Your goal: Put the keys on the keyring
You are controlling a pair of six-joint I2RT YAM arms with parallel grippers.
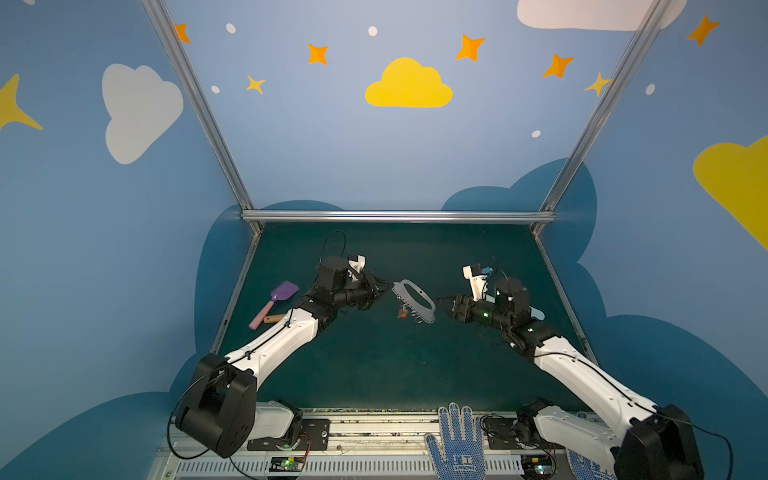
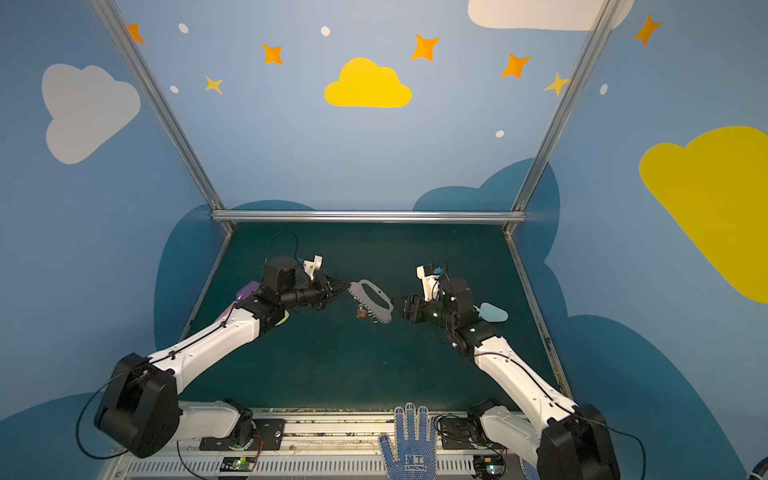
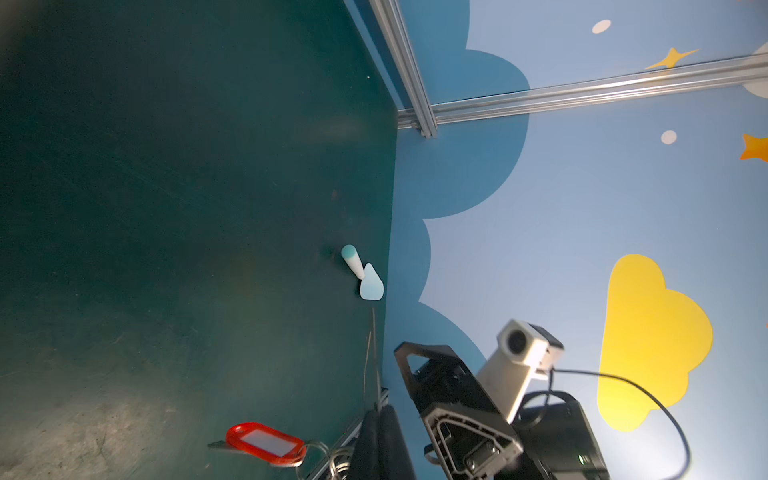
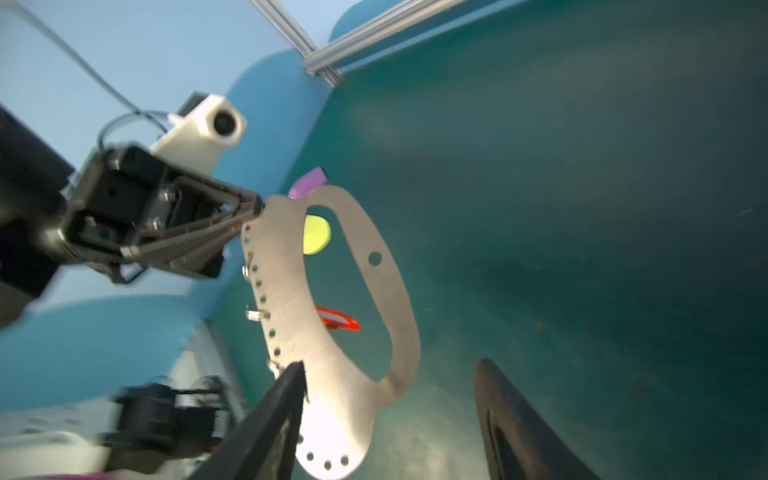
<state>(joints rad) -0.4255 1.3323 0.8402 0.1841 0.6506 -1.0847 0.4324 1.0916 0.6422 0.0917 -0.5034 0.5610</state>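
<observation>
Right, green mat [image 1: 374,374]: wide bare stretch toward front edge, btwn both arms. Left gripper [image 1: 390,288] is clamped on one end of the keyring [image 4: 286,291], plate up off the mat, approx over its centre. Right gripper [image 4: 390,365] has jaws apart at plate's other end, one finger by the holed edge. Purple shovel [image 1: 276,301] lies near left edge. Keys [image 1: 402,312] hang under the holed edge.

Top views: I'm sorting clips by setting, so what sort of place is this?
Likely a robot test booth decorated like a playroom: walls painted with clouds and stars, an aluminium frame, two robot arms mounted at a green table.
</observation>
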